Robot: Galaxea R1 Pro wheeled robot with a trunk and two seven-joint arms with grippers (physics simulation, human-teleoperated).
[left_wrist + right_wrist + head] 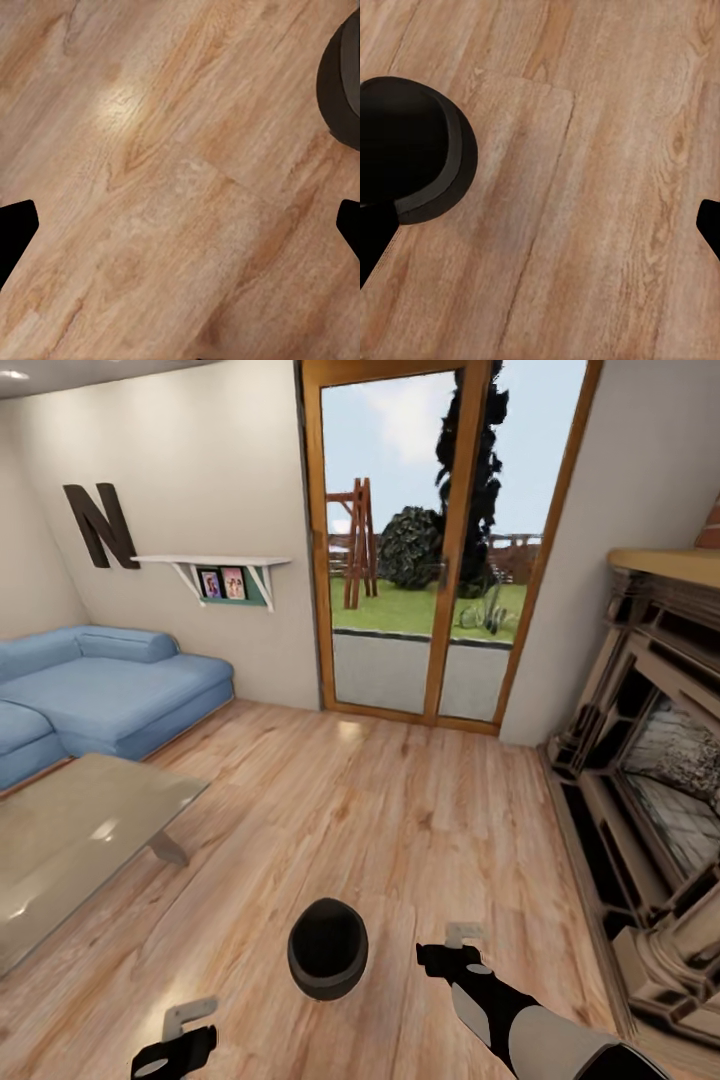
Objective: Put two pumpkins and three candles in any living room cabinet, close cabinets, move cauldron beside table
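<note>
Wood plank floor [400, 810] fills the lower part of the frame. Grey glossy table [80, 840] sits at left; black cauldron [328, 948] stands lower centre, well apart from it. My left fingers [178, 1032] and right fingers [452, 948] flank the cauldron, both spread and empty. Risk: a one-sided push could tip or roll the round-bellied pot.

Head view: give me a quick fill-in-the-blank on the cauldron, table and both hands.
1. The cauldron stands on the ____ floor.
2. Neither the left hand nor the right hand is ____ the cauldron.
3. The sofa behind the table is ____ in colour.
4. The cauldron sits ____ the two hands.

Missing words: wood; touching; blue; between
</note>
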